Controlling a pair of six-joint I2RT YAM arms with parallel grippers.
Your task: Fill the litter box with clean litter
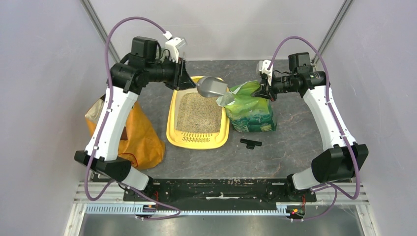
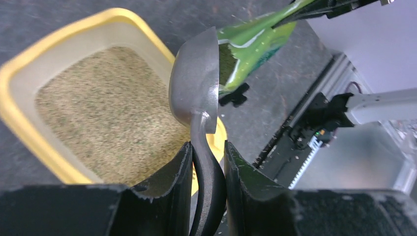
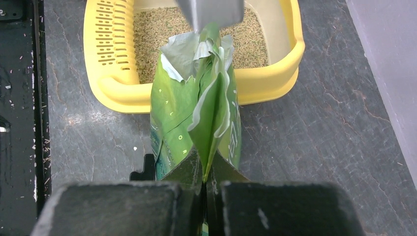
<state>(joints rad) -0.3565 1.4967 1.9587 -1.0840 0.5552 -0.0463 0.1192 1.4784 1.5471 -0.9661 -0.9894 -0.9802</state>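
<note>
Top external view: the litter box lies mid-table with litter covering its floor. Its far left corner sits just under the left gripper. That gripper's jaws are part-closed on the handle of the grey scoop, whose bowl hovers over the box's far right rim at the mouth of the green bag. The right gripper is pinched tight on the bag's top edge. Both arms reach forward, with their forearms turned inward toward each other.
</note>
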